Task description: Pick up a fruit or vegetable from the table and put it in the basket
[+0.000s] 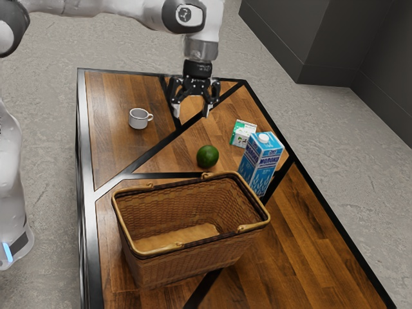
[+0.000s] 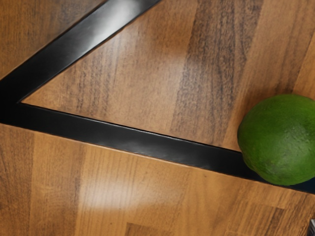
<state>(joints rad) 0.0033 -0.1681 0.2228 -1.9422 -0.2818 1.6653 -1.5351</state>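
The black gripper [image 1: 191, 112] hangs over the far part of the table in the exterior view, its two fingers spread apart with nothing between them. A round green lime [image 1: 207, 156] rests on the wood, lower than the gripper and separate from it. The same lime [image 2: 279, 139] appears at one side of the wrist view, beside a black strip of the tabletop. A brown wicker basket [image 1: 193, 267] with a pale rim stands near the lime, and bare wood shows in its bottom part.
A blue and white milk carton [image 1: 259, 166] stands upright by the basket's far right corner in the exterior view. Behind it is a small green and white carton [image 1: 243, 133]. A white cup [image 1: 138, 118] sits toward the exterior view's left on the wooden table [image 1: 106, 151].
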